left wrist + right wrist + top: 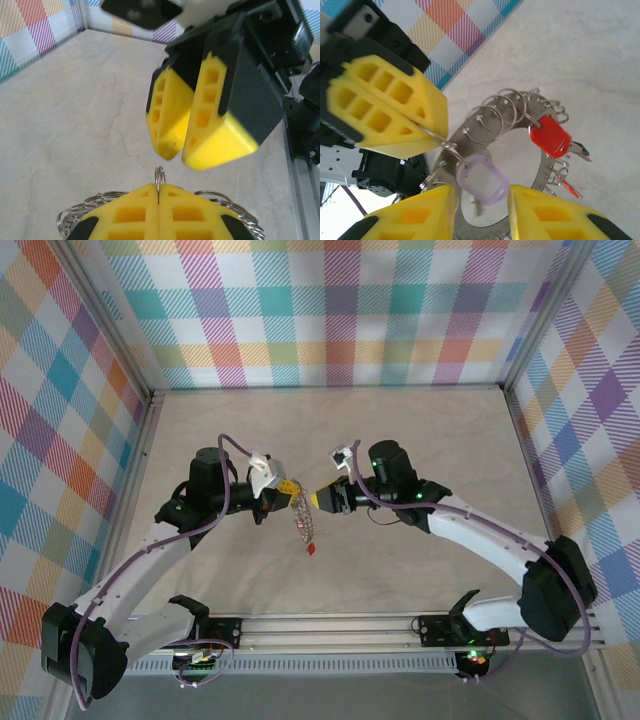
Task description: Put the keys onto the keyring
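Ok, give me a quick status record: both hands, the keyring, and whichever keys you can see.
left hand: shut, pinching a thin loop of the keyring
right hand: open, fingers either side of the lilac key
keyring: hanging from the left hand, apparently off the table
lilac key: head seems threaded on a small loop of the keyring
red key: hanging on the keyring, apart from both hands

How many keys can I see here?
3: a lilac key between the right fingers, a red key hanging on the keyring, a smaller red key just below it. More may be hidden.
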Available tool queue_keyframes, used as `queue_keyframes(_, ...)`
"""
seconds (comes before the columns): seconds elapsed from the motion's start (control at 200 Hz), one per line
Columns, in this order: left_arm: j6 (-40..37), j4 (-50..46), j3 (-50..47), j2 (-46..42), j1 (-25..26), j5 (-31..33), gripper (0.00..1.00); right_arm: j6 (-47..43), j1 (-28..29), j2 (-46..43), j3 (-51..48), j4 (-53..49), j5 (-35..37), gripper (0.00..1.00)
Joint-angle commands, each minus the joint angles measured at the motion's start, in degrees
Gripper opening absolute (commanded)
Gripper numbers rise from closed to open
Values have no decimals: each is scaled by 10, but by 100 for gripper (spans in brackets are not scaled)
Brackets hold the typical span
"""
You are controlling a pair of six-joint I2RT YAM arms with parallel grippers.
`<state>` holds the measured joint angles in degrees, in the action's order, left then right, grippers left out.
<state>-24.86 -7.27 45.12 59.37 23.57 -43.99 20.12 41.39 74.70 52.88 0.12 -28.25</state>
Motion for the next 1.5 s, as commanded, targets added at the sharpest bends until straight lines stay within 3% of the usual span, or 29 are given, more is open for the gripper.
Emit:
queue_keyframes(0.0, -5, 29, 6, -12, 4, -31, 0, -65, -2, -40, -11, 37, 27, 34)
queue_keyframes(0.155, -28, 4, 18, -14, 4, -53, 0, -172, -2, -76, -46, 101, 57, 40)
queue_keyframes(0.255, -37, 0, 18, -15, 4, -73, 0, -318, 1, -80, -74, 141, -4, 42)
queue_keyframes(0.455, -67, -27, 32, -12, 4, -102, 0, -564, 2, -67, -24, -26, -85, 45)
queue_keyframes(0.77, -109, -61, 38, -12, 9, -128, 0, -581, 8, -42, 8, -45, -120, 41)
queue_keyframes(0.955, -124, -73, 42, -8, 14, -131, 0, -592, 17, -31, 31, -70, -112, 25)
queue_keyframes(1.185, -129, -67, 36, -14, 16, -127, 0, -588, 23, -17, 42, -70, -91, 24)
queue_keyframes(1.36, -122, -60, 33, -18, 17, -121, 0, -586, 28, -14, 36, -74, -100, 30)
queue_keyframes(1.495, -124, -56, 30, -22, 17, -124, 0, -586, 27, -10, 40, -89, -88, 23)
